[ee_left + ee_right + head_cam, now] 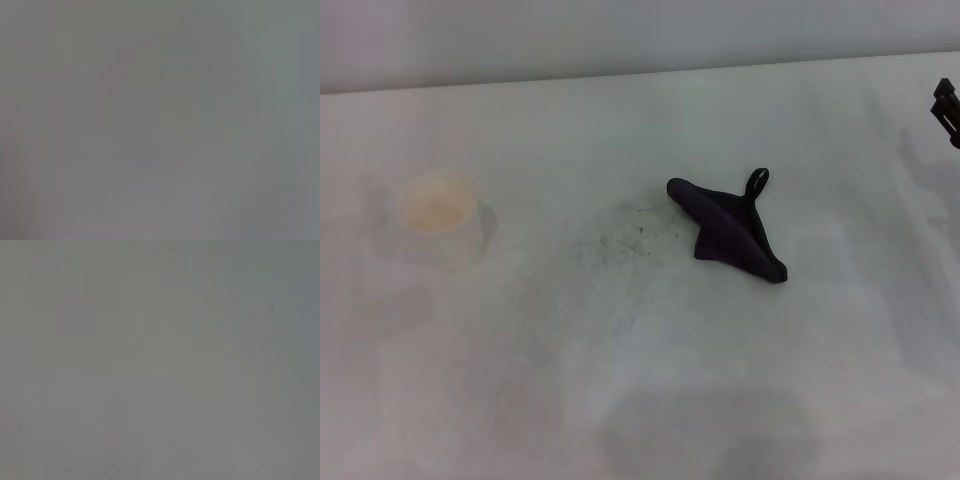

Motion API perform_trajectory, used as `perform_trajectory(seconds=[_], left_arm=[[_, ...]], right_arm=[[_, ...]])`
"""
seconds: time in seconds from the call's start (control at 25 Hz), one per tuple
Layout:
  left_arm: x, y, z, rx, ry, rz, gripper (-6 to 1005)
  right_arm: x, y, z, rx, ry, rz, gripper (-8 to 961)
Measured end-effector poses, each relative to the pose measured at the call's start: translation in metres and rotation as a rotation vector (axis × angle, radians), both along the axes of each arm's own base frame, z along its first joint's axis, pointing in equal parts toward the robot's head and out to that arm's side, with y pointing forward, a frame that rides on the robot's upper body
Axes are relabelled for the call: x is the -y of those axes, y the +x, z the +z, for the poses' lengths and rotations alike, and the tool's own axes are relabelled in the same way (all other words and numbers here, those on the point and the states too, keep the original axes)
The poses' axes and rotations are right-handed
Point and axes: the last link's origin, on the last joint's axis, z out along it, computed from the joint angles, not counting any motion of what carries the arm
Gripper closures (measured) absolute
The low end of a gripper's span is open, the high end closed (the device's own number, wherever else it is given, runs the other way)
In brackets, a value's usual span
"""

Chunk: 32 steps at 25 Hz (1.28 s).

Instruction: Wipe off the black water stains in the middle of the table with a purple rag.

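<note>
The purple rag (728, 228) lies crumpled on the table (620, 380), right of the middle, with its small black loop (756, 182) pointing to the far side. No jet-black blob of water stains shows. Only faint grey specks (620, 238) lie on the table just left of the rag. A dark part of my right gripper (946, 110) shows at the right edge of the head view, well away from the rag and holding nothing that I can see. My left gripper is out of view. Both wrist views show only a plain grey blur.
A low, translucent white cup (440, 215) with a pale orange inside stands on the left part of the table. The table's far edge meets a pale wall (620, 40).
</note>
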Motion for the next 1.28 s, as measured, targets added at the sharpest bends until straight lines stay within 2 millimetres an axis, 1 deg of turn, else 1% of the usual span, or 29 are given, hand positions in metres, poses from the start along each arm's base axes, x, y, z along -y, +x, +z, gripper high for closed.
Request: perform_trajectory(seconds=[0.32,0.6,0.92,1.28], left_arm=[[0.0009,0.0006,-0.0033,0.010,-0.005,0.002,107],[-0.0024,0.0039,-0.0045,0.068,-0.006,-0.013,107],[-0.0036,0.0030,-0.0067,0.071,-0.021,-0.002,108],[-0.0057,0.0039,-0.0089,0.073,-0.032,0.003,108]], right_arm=[[0.0004,-0.0006,-0.0022,0.002,-0.008,0.002,123],[0.0010,-0.0004,-0.0027,0.004,-0.010,0.001,124],[0.0011,-0.0009,-0.0044,0.002,-0.015,0.002,125],[-0.0036,-0.0047,-0.0035,0.009,-0.014,0.015,125]])
